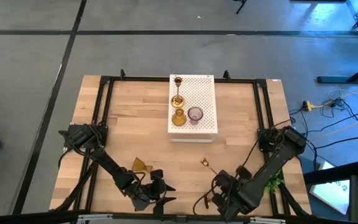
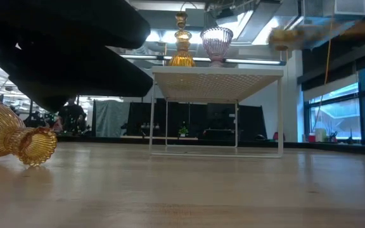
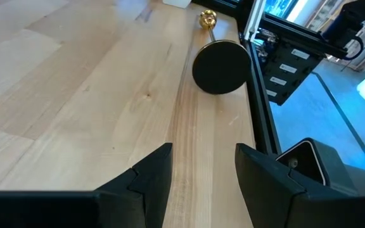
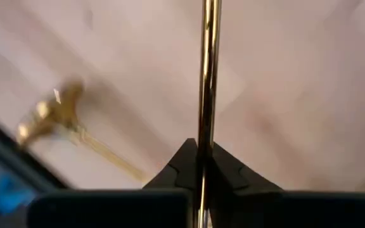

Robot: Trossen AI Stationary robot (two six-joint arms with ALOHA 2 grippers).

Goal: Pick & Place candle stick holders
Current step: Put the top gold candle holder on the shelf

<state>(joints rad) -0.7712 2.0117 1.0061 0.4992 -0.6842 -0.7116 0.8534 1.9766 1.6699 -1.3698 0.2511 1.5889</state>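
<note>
Your right claw [image 4: 203, 166] pinches a slim brass candlestick [image 4: 208, 76] by its thin stem above the worktop's [image 1: 123, 124] near edge; it may swivel or slip. Left claw [image 3: 203, 174] waits open.

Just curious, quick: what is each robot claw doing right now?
Left gripper: open, holding nothing.
Right gripper: shut on a slim brass candlestick.

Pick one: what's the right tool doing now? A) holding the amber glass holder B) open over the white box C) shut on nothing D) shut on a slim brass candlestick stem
D: the right wrist view shows the right tool closed around the thin stem of a brass candlestick.
</note>
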